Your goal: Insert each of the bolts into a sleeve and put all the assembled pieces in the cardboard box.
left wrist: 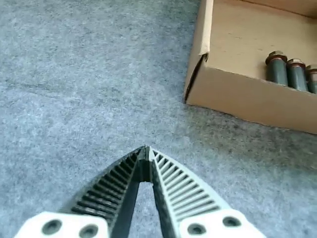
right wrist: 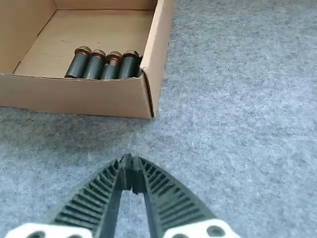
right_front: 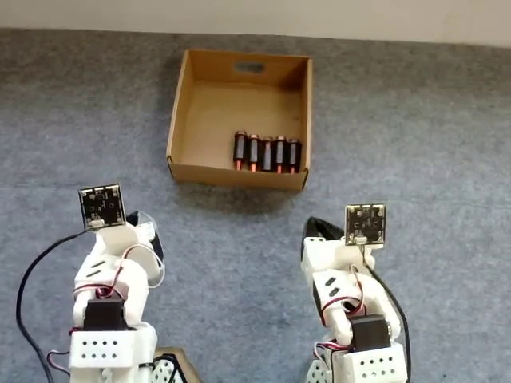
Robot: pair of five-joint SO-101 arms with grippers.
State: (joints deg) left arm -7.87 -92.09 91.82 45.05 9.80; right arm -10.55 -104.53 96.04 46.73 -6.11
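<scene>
Five dark sleeved bolts [right_front: 267, 153] lie side by side against the near wall of the open brown cardboard box [right_front: 180, 96], long axes running near-to-far. They sit closer to the right gripper [right wrist: 128, 159] than the left gripper [left wrist: 146, 149] — both pinched together, empty.

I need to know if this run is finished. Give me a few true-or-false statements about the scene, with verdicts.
Five assembled pieces lie in the cardboard box. True.
The left gripper holds a bolt. False: it is shut and empty.
The right gripper is shut. True.
The pieces are scattered across the box. False: they lie side by side in one corner.
</scene>
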